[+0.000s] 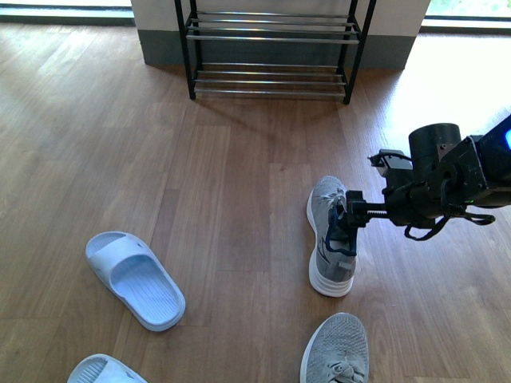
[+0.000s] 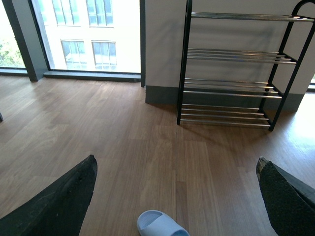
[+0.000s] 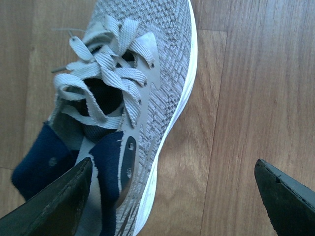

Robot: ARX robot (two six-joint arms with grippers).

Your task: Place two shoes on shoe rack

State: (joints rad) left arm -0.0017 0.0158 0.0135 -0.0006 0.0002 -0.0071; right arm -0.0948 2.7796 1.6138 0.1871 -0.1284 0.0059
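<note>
Rack [image 1: 271,48] stands at the far wall, with a sneaker [image 1: 326,198] on the floor well short of it and a second sneaker [image 1: 335,347] and two slides [image 1: 136,279] nearer. Spread wide, the right gripper [image 3: 172,167] straddles the first sneaker's side, one finger [image 3: 54,201] over its navy tongue. The left gripper [image 2: 177,164] gapes, gripping nothing.

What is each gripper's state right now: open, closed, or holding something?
Left gripper: open, holding nothing.
Right gripper: open, over the grey sneaker, not closed on it.
</note>
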